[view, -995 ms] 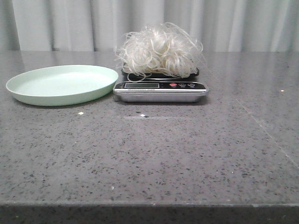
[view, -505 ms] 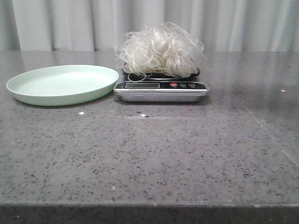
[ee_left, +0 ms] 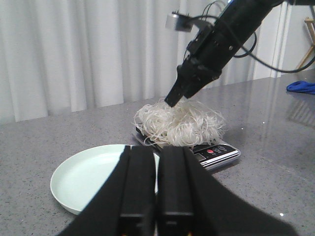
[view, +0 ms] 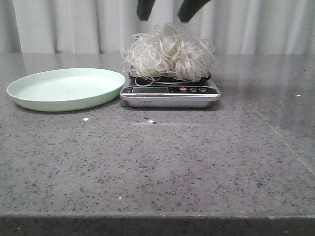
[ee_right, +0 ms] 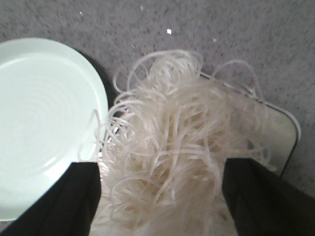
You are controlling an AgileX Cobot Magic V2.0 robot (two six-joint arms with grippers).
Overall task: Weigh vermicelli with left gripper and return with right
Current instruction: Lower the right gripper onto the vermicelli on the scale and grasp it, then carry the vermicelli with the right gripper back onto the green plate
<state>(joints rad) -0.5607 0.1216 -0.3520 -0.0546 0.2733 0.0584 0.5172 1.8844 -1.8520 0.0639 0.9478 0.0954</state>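
Right end effector [view: 165, 11] spread wide above vermicelli [view: 169, 53] on scale [view: 170, 93], left end effector [ee_left: 153, 184] pinched closed

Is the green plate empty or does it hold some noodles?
Empty. The plate shows only its bare surface; the noodles are all heaped on the scale beside it.

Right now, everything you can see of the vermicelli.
The vermicelli is a fluffy clump of thin, translucent white strands in loose loops, with stray loops sticking out round the edges. It sits on the black platform of the scale, covering most of it and overhanging the edges, just right of the pale green plate, which holds none of it. The right gripper is open directly above it, one finger either side of the top; contact cannot be told. The left gripper is shut, well away.
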